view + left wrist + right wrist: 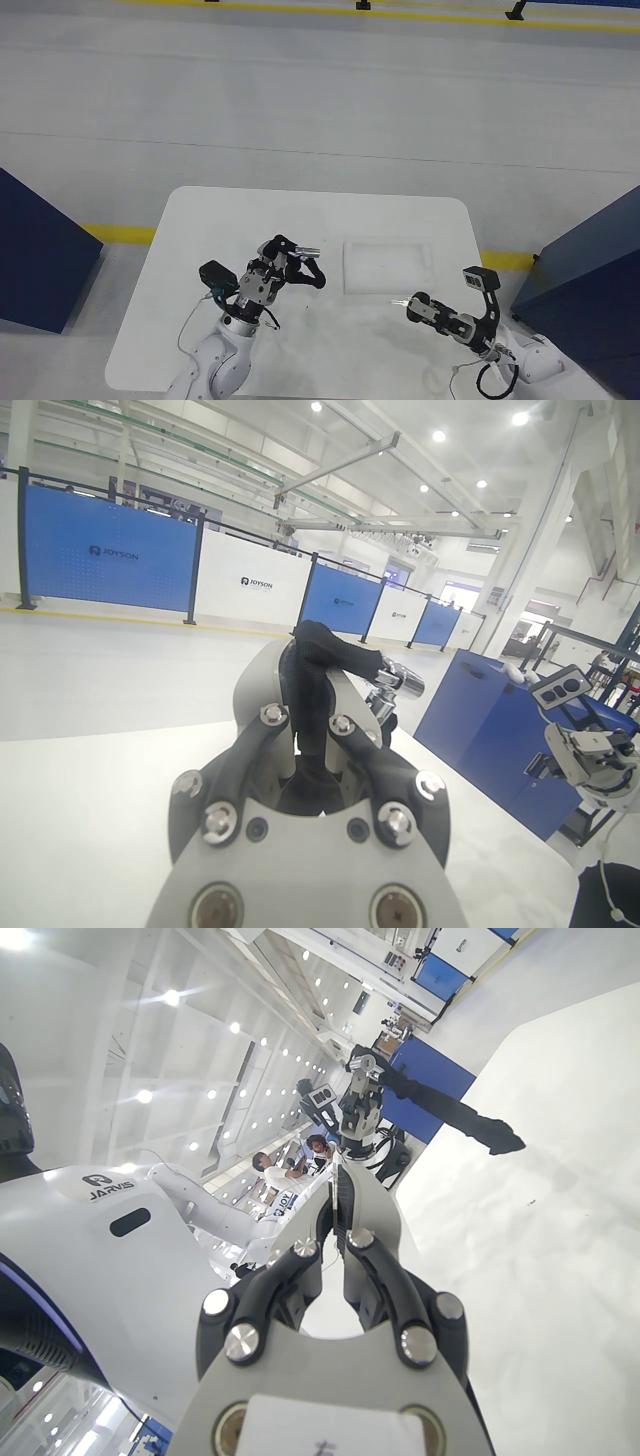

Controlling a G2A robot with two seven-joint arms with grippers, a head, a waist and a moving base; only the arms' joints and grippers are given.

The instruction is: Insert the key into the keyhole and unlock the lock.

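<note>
The left gripper point(272, 262) is holding the lock point(400, 683) up off the bench point(400, 215), its fingers clamped on the black-sleeved cable just behind the chrome cylinder. In the right wrist view the keyhole point(366, 1061) is facing toward the right gripper point(338, 1178). That gripper's fingers are pressing together on the key point(332, 1203), a thin flat strip of metal held edge-on between the pads. In the top view the right gripper is sitting at about 4 o'clock from the lock and well apart from it, with open bench between them.

Both pickups are looking done, and the key appears to be pointing roughly at the cylinder. What is remaining is closing the gap, lining the blade up with the slot, pushing it in and turning it. The lock's closed loop is hanging below.
</note>
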